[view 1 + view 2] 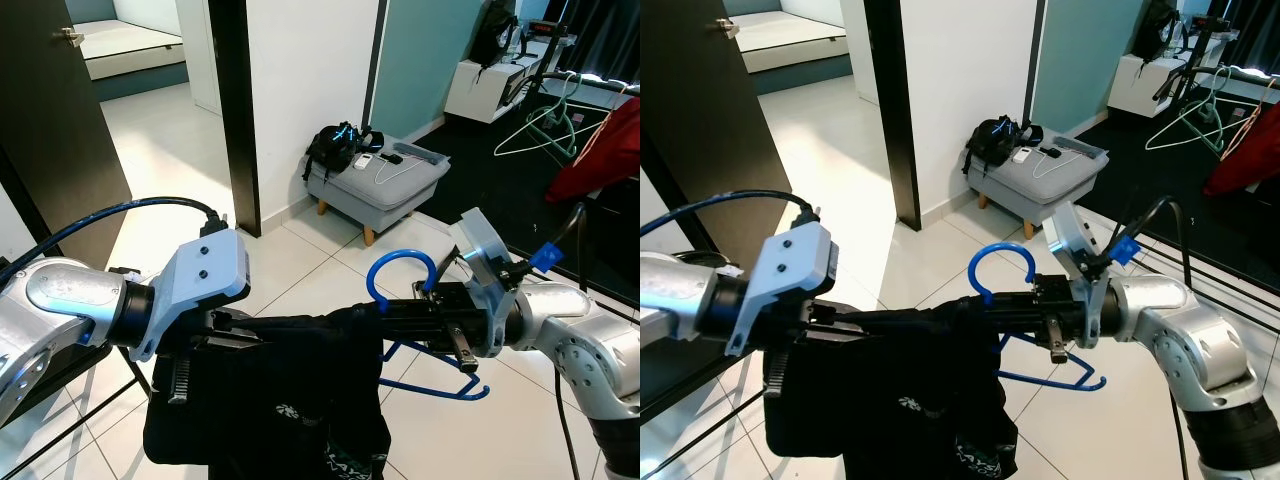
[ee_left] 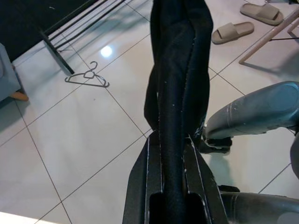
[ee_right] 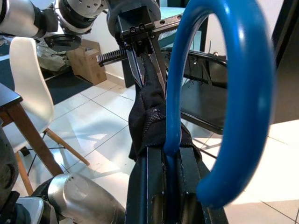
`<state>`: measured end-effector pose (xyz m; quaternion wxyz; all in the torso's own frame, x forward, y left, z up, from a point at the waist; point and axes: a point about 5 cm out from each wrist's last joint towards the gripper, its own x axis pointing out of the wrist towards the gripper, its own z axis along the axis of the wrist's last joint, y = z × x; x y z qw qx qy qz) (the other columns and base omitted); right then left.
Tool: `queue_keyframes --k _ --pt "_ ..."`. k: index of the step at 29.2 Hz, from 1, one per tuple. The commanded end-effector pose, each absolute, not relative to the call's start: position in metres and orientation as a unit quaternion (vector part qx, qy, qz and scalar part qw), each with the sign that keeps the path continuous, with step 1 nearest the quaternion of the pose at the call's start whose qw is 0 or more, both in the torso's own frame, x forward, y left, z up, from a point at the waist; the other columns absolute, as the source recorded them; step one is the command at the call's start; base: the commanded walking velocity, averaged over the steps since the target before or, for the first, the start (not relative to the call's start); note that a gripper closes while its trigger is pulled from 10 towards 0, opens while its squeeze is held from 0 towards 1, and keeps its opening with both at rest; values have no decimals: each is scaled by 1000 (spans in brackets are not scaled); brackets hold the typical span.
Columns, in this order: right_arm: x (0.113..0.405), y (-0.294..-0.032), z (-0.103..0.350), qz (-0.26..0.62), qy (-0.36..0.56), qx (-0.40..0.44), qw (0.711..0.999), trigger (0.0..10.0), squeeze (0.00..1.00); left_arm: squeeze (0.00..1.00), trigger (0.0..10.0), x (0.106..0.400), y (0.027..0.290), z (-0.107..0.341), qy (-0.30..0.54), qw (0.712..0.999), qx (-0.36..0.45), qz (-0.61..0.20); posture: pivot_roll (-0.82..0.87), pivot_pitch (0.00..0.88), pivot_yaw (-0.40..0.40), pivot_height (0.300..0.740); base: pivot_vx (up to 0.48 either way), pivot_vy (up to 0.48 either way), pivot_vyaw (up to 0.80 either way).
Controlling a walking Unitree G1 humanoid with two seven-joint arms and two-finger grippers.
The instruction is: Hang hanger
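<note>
A blue plastic hanger [image 1: 398,256] carries a black garment [image 1: 270,390] and hangs in the air between my two arms, hook pointing up. My right gripper [image 1: 395,312] is shut on the hanger's neck just below the hook [image 3: 233,93], with a fold of the black cloth between its fingers [image 3: 149,186] too. My left gripper [image 1: 225,340] is shut on the garment's other shoulder; in the left wrist view the cloth [image 2: 177,70] runs straight out from between the fingers [image 2: 142,186]. The hanger's lower bar [image 1: 440,388] sticks out under my right gripper.
A grey footstool [image 1: 400,185] with a black bag [image 1: 335,148] stands by the white wall ahead. At the far right a rail holds a green hanger [image 1: 545,125] and a red garment [image 1: 600,155]. A dark door [image 1: 50,120] is at the left. A wire hanger [image 2: 88,78] lies on the tiles.
</note>
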<state>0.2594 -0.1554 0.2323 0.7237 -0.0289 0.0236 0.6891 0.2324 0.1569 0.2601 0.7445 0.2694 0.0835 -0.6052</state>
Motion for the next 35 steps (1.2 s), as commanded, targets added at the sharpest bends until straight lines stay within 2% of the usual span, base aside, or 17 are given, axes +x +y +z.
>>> queue_keyframes --k 1,2,3,4,5,12,16,17,19,20,22,23,25,28,31,32,35 --pt "260 -153 241 692 1 -34 721 10000 427 0 0 233 155 263 69 744 272 -606 38 0 -18 740 0 0 0" --pt "260 -153 241 692 1 -34 721 10000 427 0 0 233 155 263 69 744 272 -606 38 0 -18 740 0 0 0" --pt "260 -153 241 692 1 -33 721 10000 898 0 0 234 155 264 68 745 272 -605 38 0 -18 740 0 0 0" --pt "260 -153 241 692 1 -33 721 10000 898 0 0 234 155 264 68 745 272 -605 38 0 -18 740 0 0 0" --pt "261 -156 240 685 3 -33 727 10000 1000 0 0 235 156 264 66 747 276 -601 38 0 -20 740 0 0 0" --pt "266 -189 235 630 28 -48 775 10000 1000 0 0 244 170 271 61 760 307 -569 35 0 -23 740 0 0 0" --pt "266 -189 235 630 28 -48 775 10000 1000 0 0 244 170 271 61 760 307 -569 35 0 -23 740 0 0 0" --pt "266 -201 234 611 35 -54 789 10000 1000 0 0 247 176 274 62 764 320 -556 26 0 -23 740 0 0 0" --pt "266 -201 234 611 35 -54 789 10000 1000 0 0 247 176 274 62 764 320 -556 26 0 -23 740 0 0 0" --pt "266 -216 233 587 45 -63 806 10000 1000 0 0 252 183 277 62 769 339 -538 22 0 -22 740 0 0 0" --pt "266 -216 233 587 45 -63 806 10000 1000 0 0 252 183 277 62 769 339 -538 22 0 -22 740 0 0 0" --pt "266 -230 232 562 54 -72 822 10000 1000 0 0 256 191 281 62 772 362 -518 22 0 -24 740 0 0 0" --pt "266 -230 232 562 54 -72 822 10000 1000 0 0 256 191 281 62 772 362 -518 22 0 -24 740 0 0 0" --pt "262 -248 233 530 51 -56 845 10000 1000 0 0 270 206 299 38 780 422 -460 21 0 -24 740 0 0 0" --pt "258 -248 230 530 48 -34 846 10000 1000 0 0 275 211 314 11 786 442 -433 20 0 -21 740 0 0 0" --pt "254 -243 224 542 50 -8 839 10000 886 0 0 278 210 329 -24 791 445 -419 23 0 -15 740 0 0 0" --pt "251 -238 220 550 52 8 833 10000 886 0 0 278 210 339 -47 794 444 -413 23 0 -15 740 0 0 0"
